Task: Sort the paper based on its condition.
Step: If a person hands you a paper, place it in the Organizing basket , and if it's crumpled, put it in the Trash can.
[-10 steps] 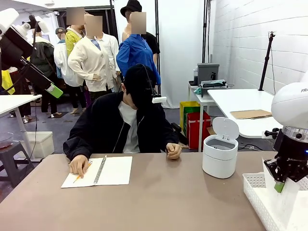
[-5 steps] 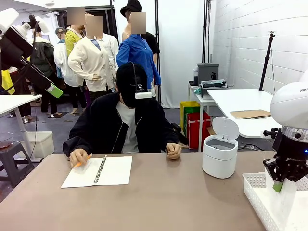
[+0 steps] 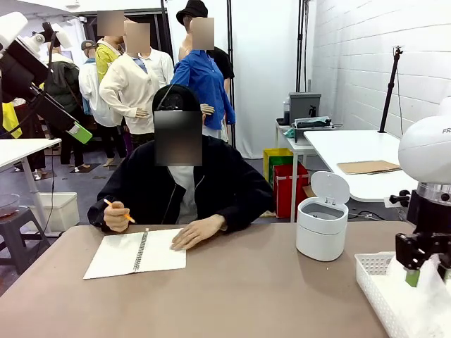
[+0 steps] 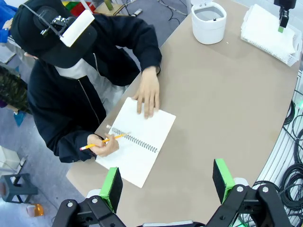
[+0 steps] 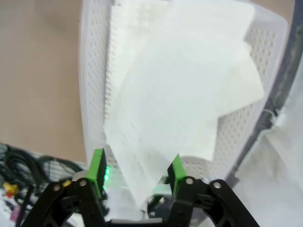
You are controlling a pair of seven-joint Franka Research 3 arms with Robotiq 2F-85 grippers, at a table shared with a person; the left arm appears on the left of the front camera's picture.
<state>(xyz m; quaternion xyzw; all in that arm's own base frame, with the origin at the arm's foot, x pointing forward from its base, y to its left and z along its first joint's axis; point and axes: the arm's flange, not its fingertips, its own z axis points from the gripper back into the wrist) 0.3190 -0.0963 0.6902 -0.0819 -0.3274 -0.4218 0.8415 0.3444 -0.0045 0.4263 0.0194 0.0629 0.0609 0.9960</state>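
Brown bench (image 3: 232, 296), front: right tool (image 3: 426, 271) lower right over white basket (image 3: 371, 267). Left wrist: left tool (image 4: 166, 184) fingers spread, empty. Right wrist: jaws apart, paper (image 5: 184, 94) in basket, corner between pads; I reckon lifting could snag it out.

Paper (image 3: 423, 304) apparently in the basket (image 3: 369, 276) at right, bin (image 3: 322, 227) beside it, notebook (image 3: 134, 253) left.

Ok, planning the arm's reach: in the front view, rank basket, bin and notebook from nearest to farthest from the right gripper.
1. Basket, right below the right gripper.
2. White bin, to its left, mid-table.
3. Notebook, far left, before the person.
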